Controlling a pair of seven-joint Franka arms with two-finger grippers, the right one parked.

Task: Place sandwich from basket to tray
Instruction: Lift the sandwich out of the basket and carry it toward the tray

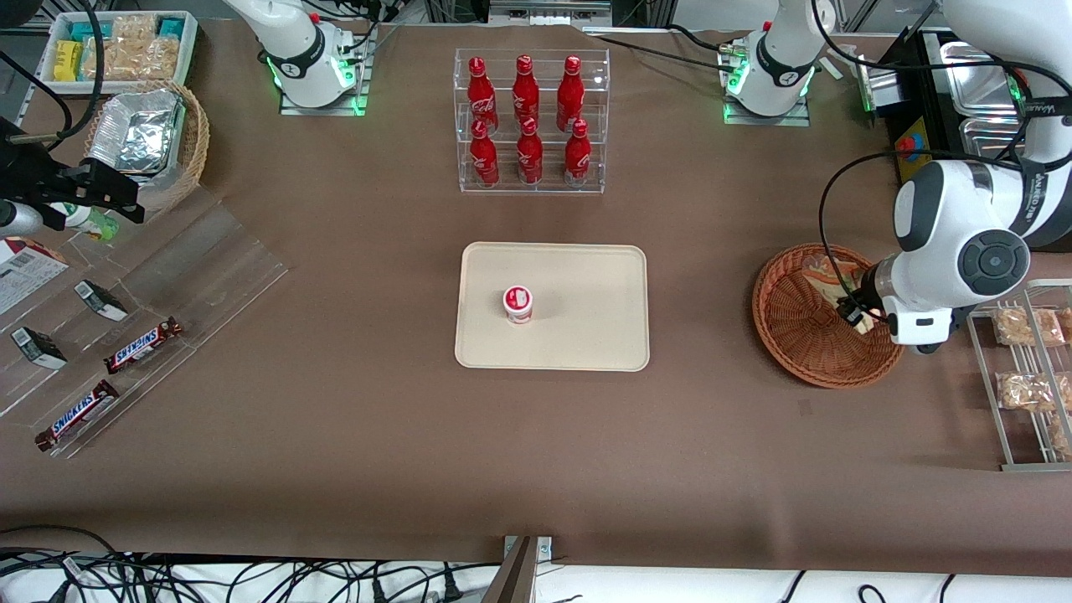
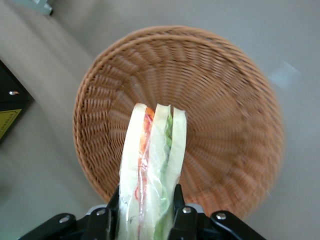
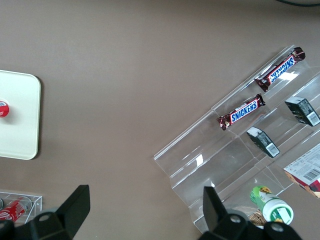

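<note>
Over the basket (image 2: 210,100), the tool (image 2: 146,220) clamps the sandwich (image 2: 152,170) — tray (image 1: 586,276) lies well apart, toward the parked arm's end of the worktop.

- "SNICKERS" reads on two brown chocolate bars (image 1: 143,345) (image 1: 77,415) lying in a clear acrylic rack (image 1: 167,276) at the parked arm's end of the worktop, well apart from the pincer (image 1: 863,316).
- The same two bars (image 3: 240,112) (image 3: 279,69) show "SNICKERS" in the right wrist view.
- No other lettering is readable.

Six red bottles (image 1: 528,126) in a clear rack (image 1: 531,180) — two Snickers bars (image 1: 142,346) in another, well apart.
</note>
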